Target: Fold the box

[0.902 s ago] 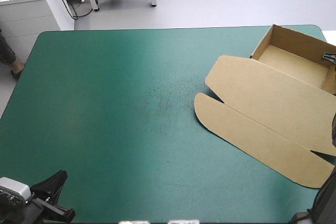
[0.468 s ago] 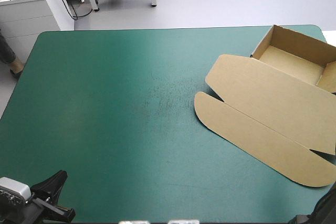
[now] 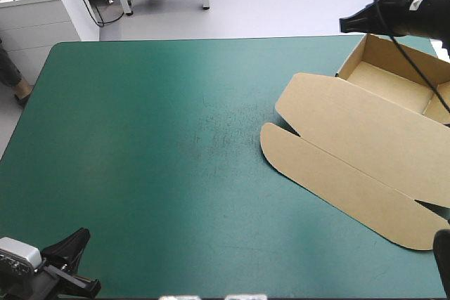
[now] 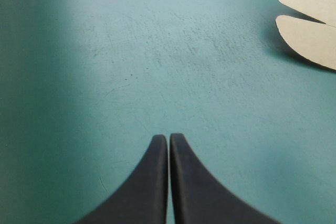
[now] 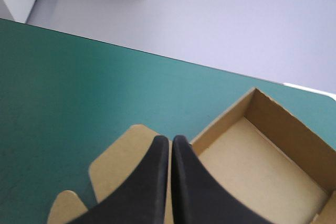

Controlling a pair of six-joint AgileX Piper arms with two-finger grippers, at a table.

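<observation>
While one box [image 3: 396, 55] lies open, lid [image 3: 365, 138] flat, left tool [image 4: 168, 137], right tool [image 5: 170, 138], both pinched together, empty.

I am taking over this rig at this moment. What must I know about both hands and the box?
Left hand: shut, empty, at the table's near left corner, over bare teal-green cover, far from the box.
Right hand: shut, empty, raised above the box at the table's far right corner.
Box: the tray is open with its walls raised; the lid lies flat toward the table's middle.
Done: tray walls up.
Left: probably only the flat lid.
</observation>
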